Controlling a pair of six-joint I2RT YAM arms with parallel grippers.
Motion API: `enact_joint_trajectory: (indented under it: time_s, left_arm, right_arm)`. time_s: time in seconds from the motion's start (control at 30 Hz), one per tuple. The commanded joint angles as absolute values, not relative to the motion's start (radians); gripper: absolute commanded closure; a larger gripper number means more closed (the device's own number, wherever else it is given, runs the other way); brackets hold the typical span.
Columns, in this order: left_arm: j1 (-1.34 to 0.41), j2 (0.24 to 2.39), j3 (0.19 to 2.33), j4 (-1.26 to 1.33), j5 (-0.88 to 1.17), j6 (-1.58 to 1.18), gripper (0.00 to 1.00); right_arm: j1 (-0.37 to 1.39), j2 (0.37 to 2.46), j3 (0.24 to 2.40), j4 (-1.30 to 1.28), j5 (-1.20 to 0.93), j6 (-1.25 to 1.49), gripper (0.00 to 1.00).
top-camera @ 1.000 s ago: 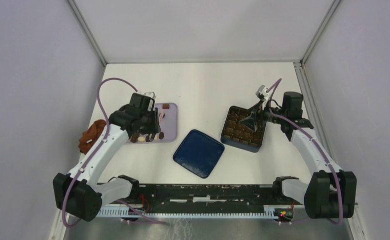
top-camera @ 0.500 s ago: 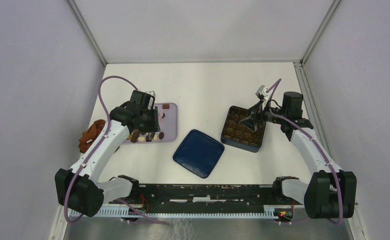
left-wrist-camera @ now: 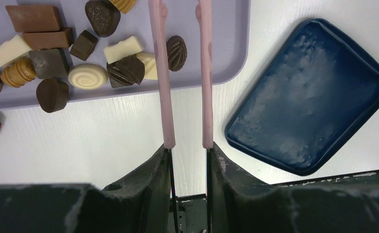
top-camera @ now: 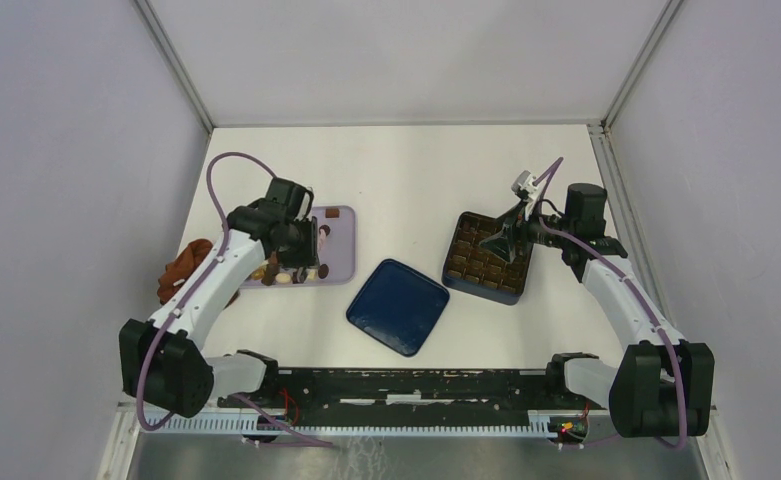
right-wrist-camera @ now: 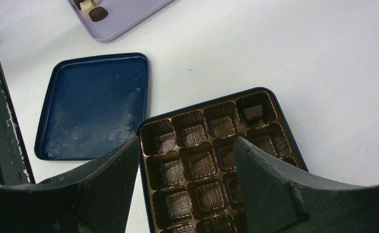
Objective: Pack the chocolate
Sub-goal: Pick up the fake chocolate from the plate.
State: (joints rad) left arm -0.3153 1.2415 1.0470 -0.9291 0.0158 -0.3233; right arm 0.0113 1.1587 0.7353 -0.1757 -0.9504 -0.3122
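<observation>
Chocolate point(left-wrist-camera: 88, 76) lies loose on the lilac tray point(left-wrist-camera: 226, 53), just past the left gripper point(left-wrist-camera: 187, 158), which is clamped on the pink tongs point(left-wrist-camera: 160, 73). The tong arms run parallel and apart over the tray, tips out of view. The pieces point every way — two brown bars lie lengthwise across the tray. The right gripper point(right-wrist-camera: 187, 160) hangs with jaws spread wide above the compartmented box point(right-wrist-camera: 197, 136) — one dark square point(right-wrist-camera: 253, 112) sits in a far-edge cell.
</observation>
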Motion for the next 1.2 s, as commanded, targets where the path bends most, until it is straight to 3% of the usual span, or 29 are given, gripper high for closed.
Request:
enact_joint_trajectory:
  time_s: [0.0,0.47,1.17]
  left_arm:
    - [-0.303,1.292,1.092,-0.919,0.054,-0.250,0.62]
    - [-0.243,1.565,1.195,-0.871,0.065,-0.201,0.62]
    - [-0.223,1.674,1.265,-0.877,0.091,-0.181,0.59]
  right_arm:
    - [0.021,1.135,0.756,-0.156,-0.980,-0.324,0.24]
    - [0.042,1.125,0.758,-0.161,-0.979,-0.330,0.24]
    - [0.049,1.130,0.762,-0.170,-0.972,-0.340,0.23]
